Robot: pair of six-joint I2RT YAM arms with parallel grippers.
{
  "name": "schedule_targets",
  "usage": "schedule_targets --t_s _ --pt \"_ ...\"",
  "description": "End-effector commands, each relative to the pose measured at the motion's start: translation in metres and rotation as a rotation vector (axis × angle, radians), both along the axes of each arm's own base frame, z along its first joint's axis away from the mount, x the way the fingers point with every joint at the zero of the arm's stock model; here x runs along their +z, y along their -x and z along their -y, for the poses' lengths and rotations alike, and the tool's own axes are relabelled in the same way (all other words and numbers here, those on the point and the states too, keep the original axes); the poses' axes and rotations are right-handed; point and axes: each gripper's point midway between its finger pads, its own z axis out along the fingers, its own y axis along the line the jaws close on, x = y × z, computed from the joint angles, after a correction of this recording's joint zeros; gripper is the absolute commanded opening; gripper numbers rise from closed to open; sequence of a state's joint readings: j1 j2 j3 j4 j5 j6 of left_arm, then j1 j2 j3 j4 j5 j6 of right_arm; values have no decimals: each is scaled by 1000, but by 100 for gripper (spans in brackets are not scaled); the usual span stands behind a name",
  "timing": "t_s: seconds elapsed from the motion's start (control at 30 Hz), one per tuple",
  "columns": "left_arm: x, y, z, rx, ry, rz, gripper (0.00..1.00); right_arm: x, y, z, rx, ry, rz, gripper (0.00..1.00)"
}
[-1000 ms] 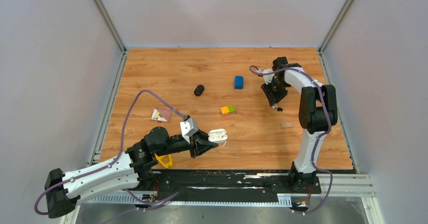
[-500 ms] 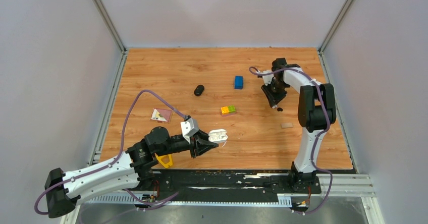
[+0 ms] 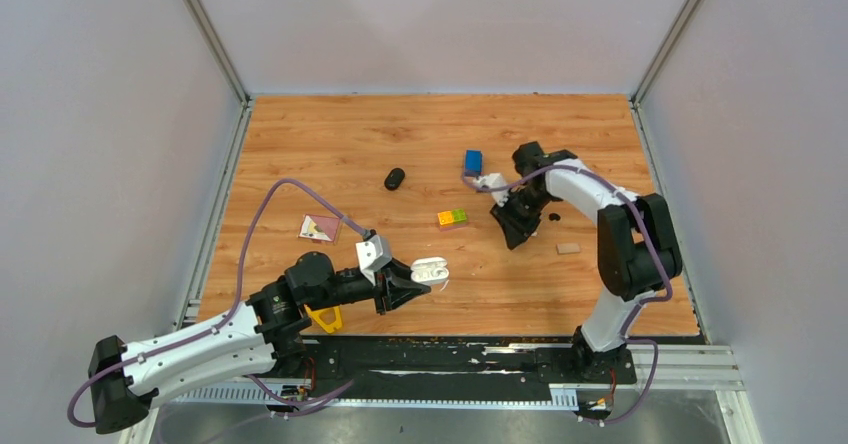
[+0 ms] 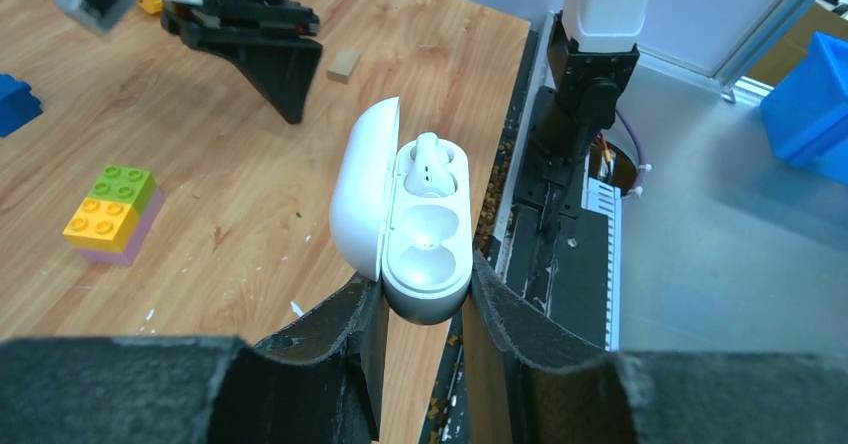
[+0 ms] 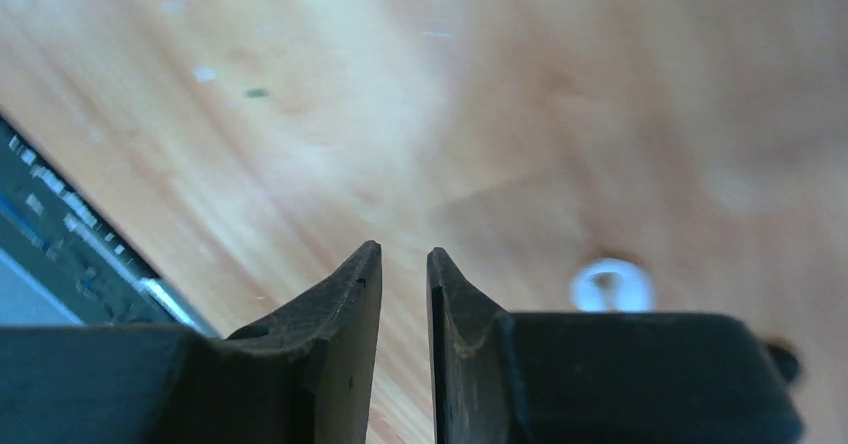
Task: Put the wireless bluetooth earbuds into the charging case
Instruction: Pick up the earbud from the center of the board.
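Note:
My left gripper [image 4: 425,304] [image 3: 412,284] is shut on the base of the white charging case [image 4: 425,214] [image 3: 431,269], held high over the table's near edge with its lid open. A white earbud [image 4: 430,159] sits in the upper well; whether the lower well holds one I cannot tell. My right gripper [image 3: 512,236] [image 5: 404,259] hangs over mid-table, its jaws a narrow gap apart with nothing between them. A black earbud [image 3: 553,218] lies to its right. A blurred small white round thing [image 5: 612,284] lies on the wood beside the right fingers.
A black oval case [image 3: 395,178], a blue brick [image 3: 473,162], a yellow-green brick [image 3: 452,217], a tan block [image 3: 567,248] and a pink card [image 3: 319,227] lie on the wooden table. A yellow piece [image 3: 324,317] sits by the left arm.
The right arm has swung left and nearer, away from the black earbud, and its jaws have narrowed. The left arm and the case have not moved.

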State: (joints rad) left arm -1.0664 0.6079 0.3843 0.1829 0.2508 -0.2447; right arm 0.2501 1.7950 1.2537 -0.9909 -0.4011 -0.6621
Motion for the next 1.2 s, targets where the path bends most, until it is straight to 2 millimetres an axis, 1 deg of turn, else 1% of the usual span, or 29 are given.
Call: schedule_targets --t_s 0.0,0.03,0.1,0.2,0.3,0.37,0.47,0.57,0.67,0.8,0.87,1.0,1.17 --pt "16 -1 2 5 34 13 0 5 47 -38 286 -81 16 24" --pt "16 -1 3 4 34 11 0 5 51 -42 309 -83 24 25" --pt "17 -1 4 1 32 7 0 11 51 -49 313 -109 31 25" --pt "17 -2 3 4 28 9 0 20 40 -49 270 -106 64 24" --pt "17 -2 2 6 24 14 0 35 24 -43 239 -139 121 23" --pt "17 -2 2 8 20 14 0 46 13 -34 261 -142 175 24" --pt "16 -2 2 7 17 13 0 52 -3 -18 336 -57 283 24" --pt "15 -2 1 9 17 13 0 48 -20 -4 353 38 329 23" --pt "15 -2 0 13 22 10 0 43 -40 9 306 107 325 22" --pt "15 -2 -3 20 23 12 0 34 -55 29 232 153 315 21" --pt "15 -1 -4 23 24 17 0 30 -61 42 178 192 324 22" --pt "16 -3 -4 25 24 25 0 17 -57 60 112 223 284 22" --pt "15 -2 0 10 20 22 0 3 -46 68 120 239 238 24"
